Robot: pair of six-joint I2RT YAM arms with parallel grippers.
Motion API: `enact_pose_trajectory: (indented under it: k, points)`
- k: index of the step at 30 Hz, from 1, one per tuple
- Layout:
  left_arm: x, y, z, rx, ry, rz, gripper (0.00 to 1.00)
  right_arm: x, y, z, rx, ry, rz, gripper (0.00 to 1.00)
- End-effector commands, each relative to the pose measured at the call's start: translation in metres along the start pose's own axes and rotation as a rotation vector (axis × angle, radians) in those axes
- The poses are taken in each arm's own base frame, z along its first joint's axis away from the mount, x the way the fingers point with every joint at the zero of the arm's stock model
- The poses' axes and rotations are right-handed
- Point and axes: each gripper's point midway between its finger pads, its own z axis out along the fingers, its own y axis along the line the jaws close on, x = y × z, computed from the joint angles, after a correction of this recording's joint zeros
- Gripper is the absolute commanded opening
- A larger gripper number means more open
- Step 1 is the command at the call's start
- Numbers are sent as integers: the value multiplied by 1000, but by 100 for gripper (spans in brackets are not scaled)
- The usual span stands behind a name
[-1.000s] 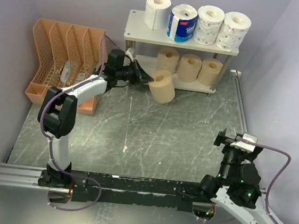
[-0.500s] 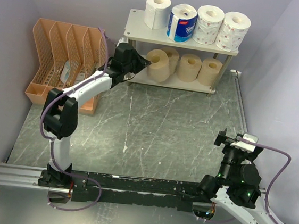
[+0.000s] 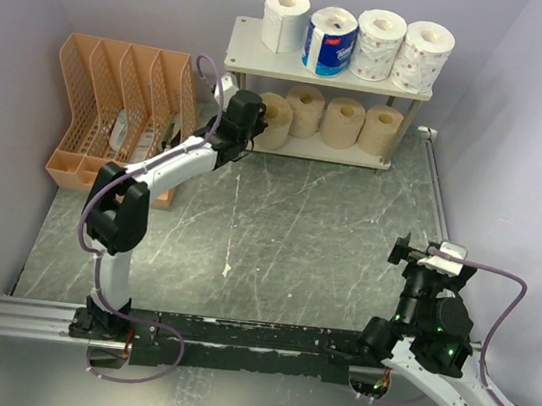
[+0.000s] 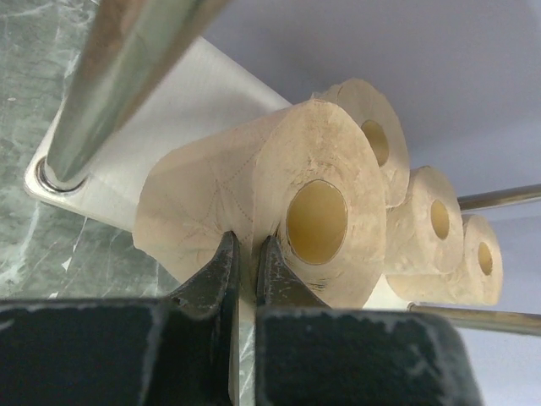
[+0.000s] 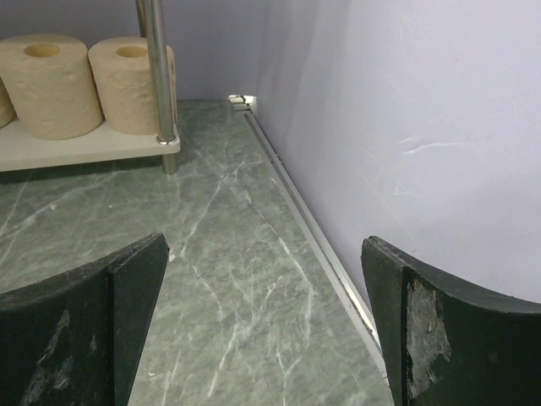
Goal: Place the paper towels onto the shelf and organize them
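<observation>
The shelf (image 3: pixel 266 67) stands at the back. Its top board holds a white roll (image 3: pixel 286 20), a blue-white wrapped roll (image 3: pixel 331 42) and two printed rolls (image 3: pixel 380 44). The lower board (image 3: pixel 349 155) holds several tan rolls. My left gripper (image 3: pixel 257 124) is shut on the wall of the leftmost tan roll (image 3: pixel 276 121), which sits at the left end of the lower board; in the left wrist view the fingers pinch this roll (image 4: pixel 254 203) beside a silver leg (image 4: pixel 127 76). My right gripper (image 5: pixel 262 321) is open and empty, well above the table at the right.
An orange mesh file organizer (image 3: pixel 116 109) stands left of the shelf, close to my left arm. Purple walls close in at left, back and right. A metal rail (image 3: pixel 435 211) runs along the right wall.
My left gripper has carried the tan roll from the floor in front of the shelf back and left onto the lower board's left end. The right arm has not moved.
</observation>
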Motion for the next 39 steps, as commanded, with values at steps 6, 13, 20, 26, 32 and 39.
enact_pose_trajectory:
  k: [6,13,20,26,32,39]
  points:
    - [-9,-12,14,16,-145,10,7,0,-2,0,7,2,14,98]
    - [-13,-4,17,-6,-194,52,19,0,-1,-1,1,0,19,100]
    - [-27,-7,16,-4,-247,117,65,0,5,0,-18,-14,16,100]
    - [-28,-9,13,5,-240,147,100,0,5,0,-23,-14,17,100]
    - [-30,-14,-14,37,-184,185,100,-1,6,0,-30,-12,25,100]
    - [-17,-24,-99,147,-95,384,100,-6,1,0,-15,-15,61,100]
